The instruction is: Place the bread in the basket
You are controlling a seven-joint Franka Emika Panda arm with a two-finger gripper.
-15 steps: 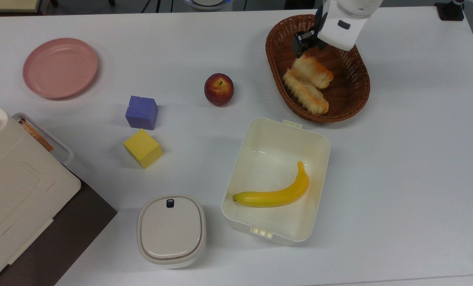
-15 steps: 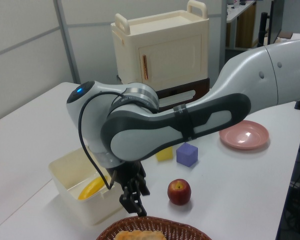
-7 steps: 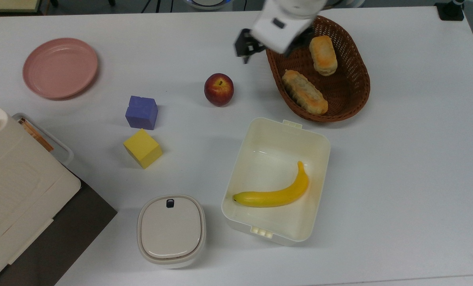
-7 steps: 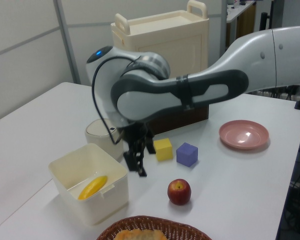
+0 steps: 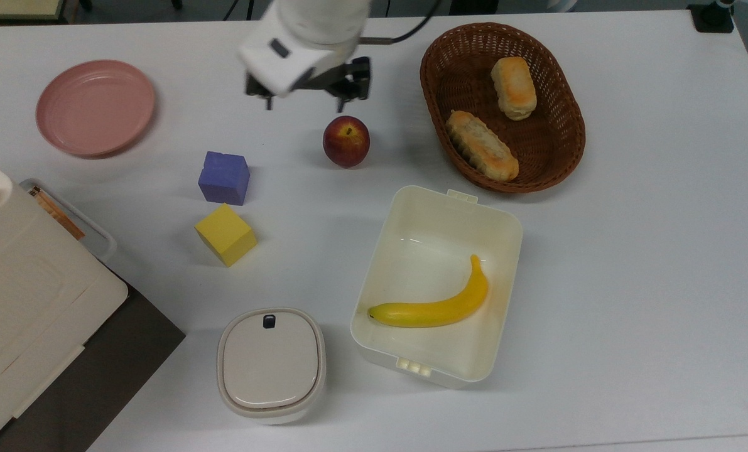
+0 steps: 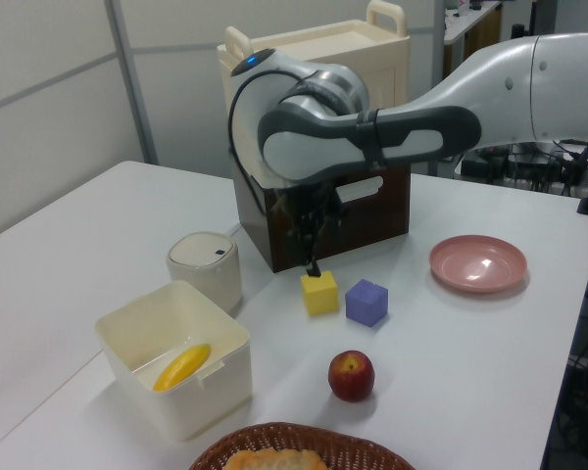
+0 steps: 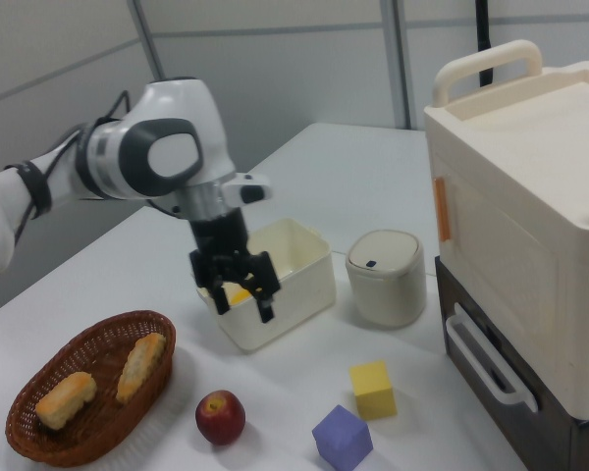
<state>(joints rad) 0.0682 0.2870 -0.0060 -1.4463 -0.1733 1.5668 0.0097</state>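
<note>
In the top view you see the claw (image 5: 308,94) spread wide and empty, above the bench (image 5: 650,263) at upper centre; it has moved left, away from the basket (image 5: 568,144). The bread (image 5: 513,87) lies inside the basket beside the longer bread (image 5: 482,145).

In the left view the lower edge cuts off the basket (image 6: 304,443).

In the right view you see the claw (image 7: 243,299) hanging before the cream box (image 7: 304,280), fingers apart.

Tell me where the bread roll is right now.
In the top view, the bread lies inside the basket, toward its upper end, just above-right of the longer ridged bread.
</note>
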